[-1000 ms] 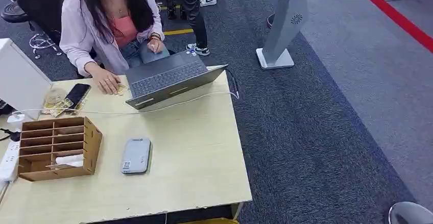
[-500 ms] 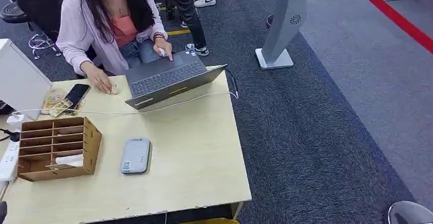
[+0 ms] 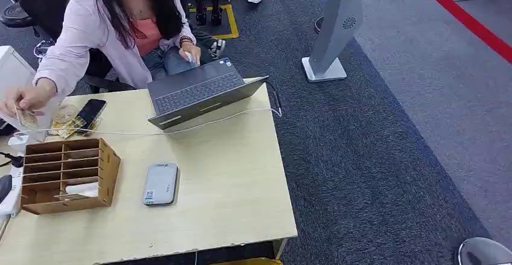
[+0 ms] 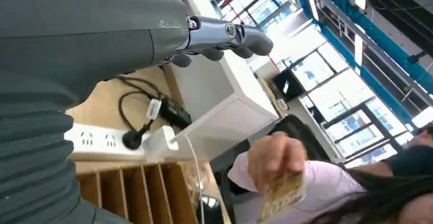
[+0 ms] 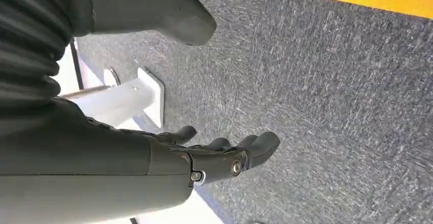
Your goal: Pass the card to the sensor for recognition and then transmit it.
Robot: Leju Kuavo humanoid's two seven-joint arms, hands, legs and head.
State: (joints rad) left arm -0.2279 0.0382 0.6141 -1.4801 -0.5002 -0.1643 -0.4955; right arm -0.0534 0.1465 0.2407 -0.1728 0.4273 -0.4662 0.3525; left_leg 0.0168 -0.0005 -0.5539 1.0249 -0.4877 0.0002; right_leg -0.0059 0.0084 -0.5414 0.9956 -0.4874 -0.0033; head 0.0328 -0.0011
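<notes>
Since half a second ago, you can see that the seated person has lifted one hand off the table and swung it out to the far left, where the person's hand now pinches the card above the table's left edge. Their other hand has stayed at the laptop. At the near left edge of the head view a small dark part has come in beside the wooden organizer.

In the left wrist view, your left hand is empty, fingers stretched out and apart, raised over the power strip. The card hangs in the person's fingers, clear of your hand and not touching it. The grey sensor lies flat on the table just right of the organizer, well apart from the card.

Your right hand hangs over the carpet, fingers loosely spread, holding nothing.
</notes>
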